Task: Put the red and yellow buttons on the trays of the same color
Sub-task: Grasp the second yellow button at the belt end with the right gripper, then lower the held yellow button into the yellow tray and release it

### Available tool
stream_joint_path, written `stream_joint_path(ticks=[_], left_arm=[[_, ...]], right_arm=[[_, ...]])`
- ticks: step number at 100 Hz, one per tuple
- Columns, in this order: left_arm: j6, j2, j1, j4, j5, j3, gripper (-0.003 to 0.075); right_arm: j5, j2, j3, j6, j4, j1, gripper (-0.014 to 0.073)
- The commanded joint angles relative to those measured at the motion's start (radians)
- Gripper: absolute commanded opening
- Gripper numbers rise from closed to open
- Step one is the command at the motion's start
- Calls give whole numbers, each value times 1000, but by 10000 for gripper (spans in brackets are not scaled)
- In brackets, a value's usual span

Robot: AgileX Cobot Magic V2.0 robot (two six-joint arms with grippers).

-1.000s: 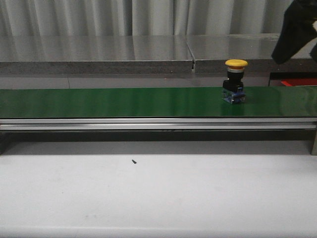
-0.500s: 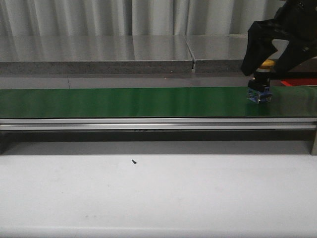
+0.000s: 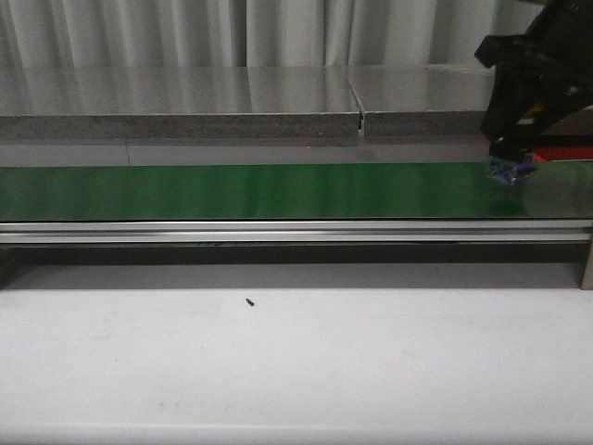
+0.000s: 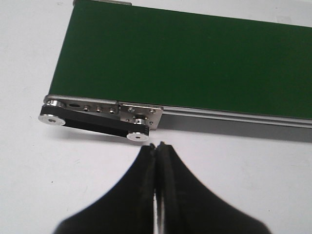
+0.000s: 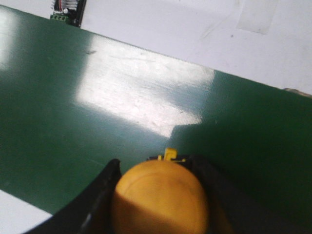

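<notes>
The yellow button (image 5: 161, 197) is held tilted just above the green conveyor belt (image 5: 73, 107). In the right wrist view my right gripper (image 5: 156, 163) has a finger pressed against each side of its yellow cap. In the front view the right gripper (image 3: 514, 148) covers the button at the belt's far right, and only the button's blue base (image 3: 509, 171) shows. My left gripper (image 4: 157, 145) is shut and empty over the white table, near the belt's end roller (image 4: 138, 137). No red button is in view.
A red tray edge (image 3: 563, 153) shows behind the belt at the far right. A grey shelf (image 3: 185, 102) runs behind the belt (image 3: 259, 190). White table (image 3: 296, 362) lies in front, with a small dark speck (image 3: 250, 301).
The yellow button has travelled right along the belt. My right gripper has come down from the upper right and closed around it.
</notes>
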Motion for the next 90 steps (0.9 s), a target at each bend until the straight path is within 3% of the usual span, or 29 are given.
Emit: stream_joint_path(ticks=[1, 17, 54, 90], left_arm=[[-3, -16, -8, -17, -53, -28, -19], [-3, -16, -8, -17, -52, -28, -19], [-3, -16, -8, -17, -49, -28, -19], [-3, -16, -8, -17, -51, -28, -19]], right_arm=[[25, -122, -32, 4, 5, -48, 87], [115, -218, 2, 4, 5, -187, 87], [83, -339, 249, 4, 25, -581, 87], [-60, -229, 292, 4, 27, -693, 87]])
